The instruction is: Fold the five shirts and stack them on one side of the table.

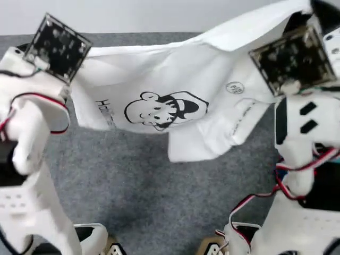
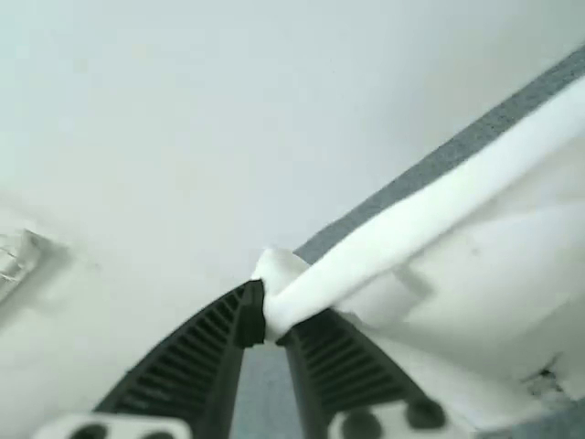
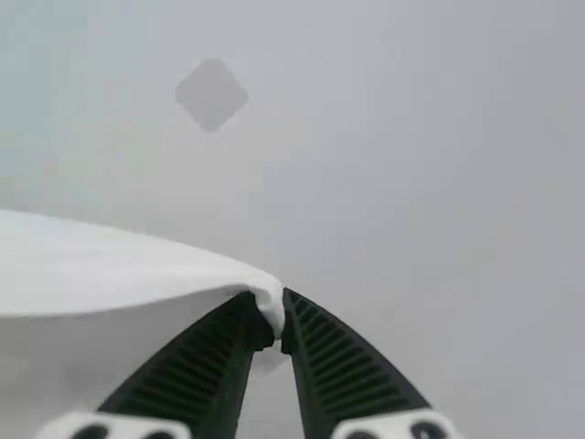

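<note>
We see one white shirt stretched between the two arms over the far half of the grey bench. Its black cartoon print faces up, and a small round label sits near the neck. The cloth climbs toward the right arm's side. A doubled-over flap droops nearest us, and we cannot tell whether it touches the bench.

The left gripper is pinched tight on a rolled edge of the shirt, its ribbed black fingers meeting on the fabric with no gap. The right gripper is likewise clamped on a fold of the shirt's edge, and the cloth spreads away from its tips to one side.

From above, each arm's square black circuit board sits over its wrist and blocks the view of the grasp points. The shirt itself hides only the right part of the back strip of the bench. Red, black and white cables loop along the right arm. A red cable crosses the left arm. Behind everything is a pale wall carrying a faint grey diamond mark.
</note>
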